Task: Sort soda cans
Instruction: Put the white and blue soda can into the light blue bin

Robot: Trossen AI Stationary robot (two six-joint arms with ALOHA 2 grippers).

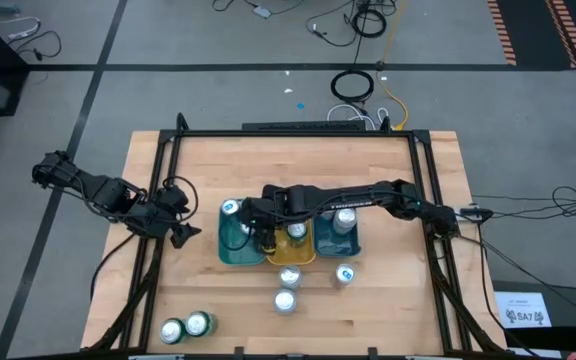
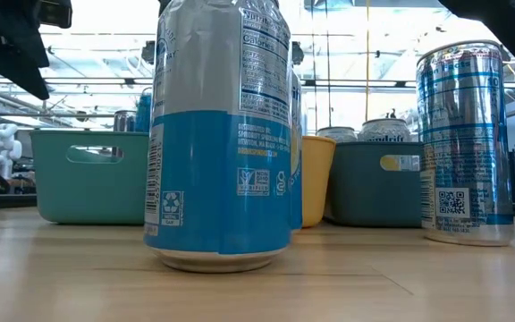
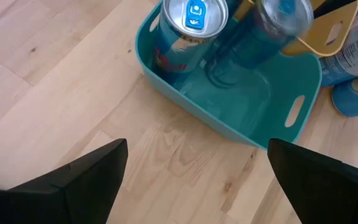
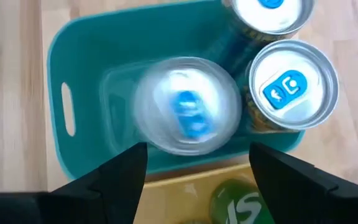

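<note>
High view: I've got the right gripper (image 1: 255, 228) reaching over the teal tray (image 1: 230, 250); left gripper (image 1: 180, 214) waits just left of it. Loose soda cans (image 1: 288, 290) stand in front of the trays.

Low: blue-white can (image 2: 219, 134) close up.

L wrist: fingers (image 3: 86, 180) spread wide, nothing held.

R wrist: fingers (image 4: 114, 183) apart; a blurred can (image 4: 187, 104) sits over the tray, can't tell if touching.

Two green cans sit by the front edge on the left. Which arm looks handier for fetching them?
Probably left: the left gripper waits open nearer the green cans; the right gripper is over the teal tray.
</note>
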